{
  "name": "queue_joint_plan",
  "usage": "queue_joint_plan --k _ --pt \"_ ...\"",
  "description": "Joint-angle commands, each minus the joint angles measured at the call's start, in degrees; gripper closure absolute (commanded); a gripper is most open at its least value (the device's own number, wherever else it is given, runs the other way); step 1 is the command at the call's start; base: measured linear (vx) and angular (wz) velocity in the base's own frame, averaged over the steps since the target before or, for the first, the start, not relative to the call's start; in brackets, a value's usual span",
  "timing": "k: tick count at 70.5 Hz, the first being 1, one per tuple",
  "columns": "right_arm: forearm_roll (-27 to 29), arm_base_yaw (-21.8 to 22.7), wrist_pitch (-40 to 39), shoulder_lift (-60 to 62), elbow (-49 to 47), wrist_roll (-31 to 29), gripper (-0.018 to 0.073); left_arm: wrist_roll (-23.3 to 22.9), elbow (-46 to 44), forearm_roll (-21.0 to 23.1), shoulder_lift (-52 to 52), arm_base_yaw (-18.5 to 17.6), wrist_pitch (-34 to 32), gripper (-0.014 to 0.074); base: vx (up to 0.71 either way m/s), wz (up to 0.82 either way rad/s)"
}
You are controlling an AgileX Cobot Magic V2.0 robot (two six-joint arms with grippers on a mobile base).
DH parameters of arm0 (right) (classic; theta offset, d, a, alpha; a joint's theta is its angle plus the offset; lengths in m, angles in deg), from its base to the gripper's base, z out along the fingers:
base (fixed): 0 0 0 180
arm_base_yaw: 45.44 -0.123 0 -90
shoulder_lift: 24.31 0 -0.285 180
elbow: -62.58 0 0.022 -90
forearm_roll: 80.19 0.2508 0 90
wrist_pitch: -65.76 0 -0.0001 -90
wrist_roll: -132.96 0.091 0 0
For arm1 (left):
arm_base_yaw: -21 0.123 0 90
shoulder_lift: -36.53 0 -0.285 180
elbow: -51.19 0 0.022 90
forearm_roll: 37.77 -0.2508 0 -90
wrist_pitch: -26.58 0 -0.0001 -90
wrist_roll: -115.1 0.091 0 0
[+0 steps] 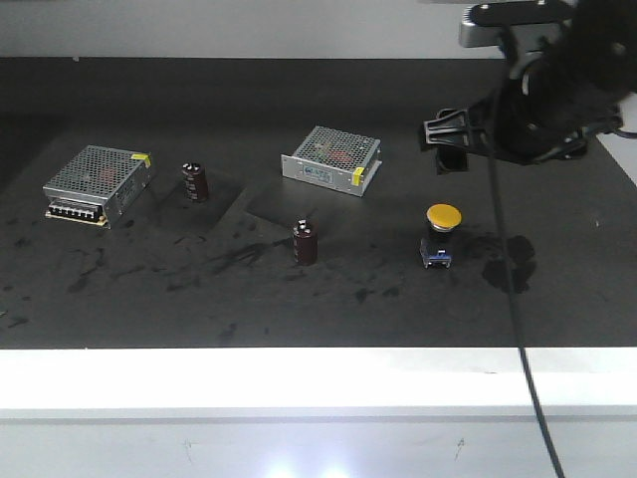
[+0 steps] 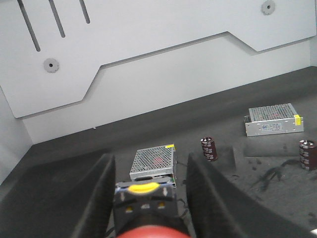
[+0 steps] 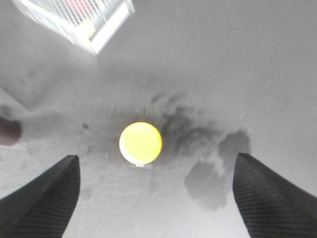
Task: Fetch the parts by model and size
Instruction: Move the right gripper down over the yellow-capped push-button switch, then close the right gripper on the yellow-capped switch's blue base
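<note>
My left gripper [image 2: 151,166] is closed on the red switch [image 2: 148,196], cap toward the wrist camera, and holds it up off the tabletop [image 2: 59,163]. My right gripper [image 3: 156,158] hangs wide open and empty over the yellow switch [image 3: 140,143]. That switch stands upright on the tabletop at the front right, touching neither finger. To its left stands a capacitor [image 1: 306,241], with a power supply [image 1: 331,159] behind. A second capacitor [image 1: 195,182] and second supply [image 1: 100,184] sit at far left.

The left pincer [image 2: 149,176] grips the red-capped switch [image 2: 144,203] between its jaws. Just ahead lies a power supply box [image 2: 153,159]. A capacitor [image 2: 209,148] stands ahead to the right.
</note>
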Motion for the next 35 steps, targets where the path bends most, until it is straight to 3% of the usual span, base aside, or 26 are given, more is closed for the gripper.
queue_joint_plan --k 1,11,26,35 --pt "0.91 -0.04 4.5 -2.93 -7.42 -2.22 -0.0032 0.05 -1.31 -0.65 -1.17 -0.2 -4.22 0.0604 0.0 0.0" --pt "3.41 0.03 12.74 -9.7 -14.06 -4.37 -0.0032 0.05 -1.31 -0.65 -1.17 -0.2 -4.22 0.0604 0.0 0.0" --pt "10.55 3.59 12.8 -16.58 -15.7 -4.5 -0.0032 0.05 -1.31 -0.65 -1.17 -0.2 -4.22 0.0604 0.0 0.0" --pt "11.08 6.29 12.8 -18.64 -15.7 -5.58 -0.0032 0.05 -1.31 -0.65 -1.17 -0.2 -4.16 0.0604 0.0 0.0"
